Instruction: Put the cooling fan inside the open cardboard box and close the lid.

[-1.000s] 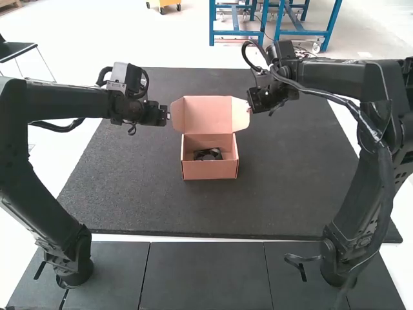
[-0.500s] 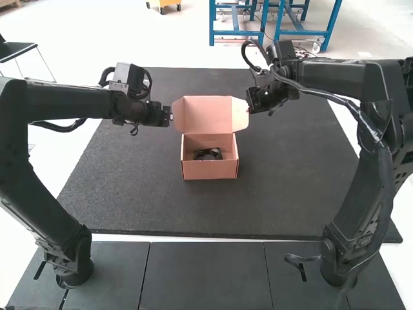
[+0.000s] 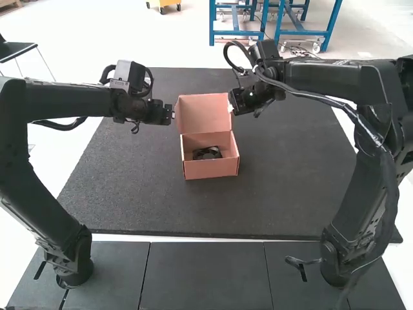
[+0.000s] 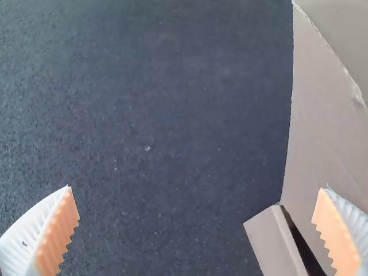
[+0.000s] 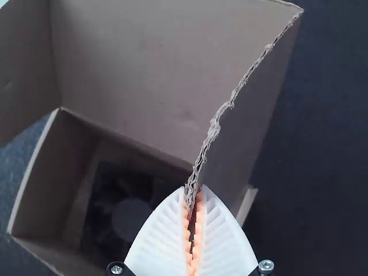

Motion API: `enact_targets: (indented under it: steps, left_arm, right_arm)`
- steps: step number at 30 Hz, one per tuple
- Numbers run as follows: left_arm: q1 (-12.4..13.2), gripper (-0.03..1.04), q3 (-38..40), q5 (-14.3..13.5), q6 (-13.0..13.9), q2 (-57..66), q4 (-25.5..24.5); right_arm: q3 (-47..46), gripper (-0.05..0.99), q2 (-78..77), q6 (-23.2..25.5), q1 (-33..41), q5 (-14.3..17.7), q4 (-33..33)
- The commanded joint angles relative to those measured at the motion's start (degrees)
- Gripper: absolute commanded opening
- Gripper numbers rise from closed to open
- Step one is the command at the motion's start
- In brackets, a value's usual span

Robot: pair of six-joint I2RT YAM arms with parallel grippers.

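One cardboard box [image 3: 210, 163] sits near the middle of the black mat [image 3: 122, 174], open at the top. Its one lid [image 3: 204, 113] stands upright from the box's 12 o'clock wall. One cooling fan [image 3: 208, 154], dark and lying flat, rests on the floor of the box.

There are two sets of fingers, one per arm. The right fingers [image 3: 233, 104] are at the lid's 3 o'clock edge and are pressed together on the lid's side flap [image 3: 227, 110]. In the right wrist view, the white ribbed right fingers [image 5: 192, 202] pinch the ragged edge of that flap [image 5: 241, 121] between their orange pads, with no gap showing. The fan [image 5: 123, 214] lies below them inside the box [image 5: 40, 172]. In the high view, the fan is toward 7 o'clock from these fingers and apart from them.

The left fingers [image 3: 167, 115] are at the lid's 9 o'clock edge, spread wide and holding nothing. In the left wrist view, one finger [image 4: 54, 233] hangs over bare mat [image 4: 144, 115]. The other finger [image 4: 336, 233] is against the cardboard of the lid [image 4: 325, 121], and whether it touches cannot be told. In the high view, the fan is toward 4 o'clock from the left fingers, inside the box and well clear of them.
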Motion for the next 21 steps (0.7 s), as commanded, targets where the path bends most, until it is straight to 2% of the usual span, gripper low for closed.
enact_targets:
  steps: [1, 13, 21]
  left_arm:
    - [-0.6, 0.96, 2.1, 0.6, 0.3, -1.6, 0.3]
    - [-0.6, 0.96, 2.1, 2.2, 0.3, -1.9, -0.8]
    - [-2.0, 0.96, 2.2, 3.3, 0.7, -2.1, -2.5]
  right_arm:
    - [1.7, -0.02, -0.9, 1.1, 0.8, -1.5, -0.1]
    - [0.5, -0.02, -0.9, 0.7, 0.4, -1.4, -0.5]
    - [-0.2, -0.02, -0.9, 0.6, 0.4, -1.3, -1.7]
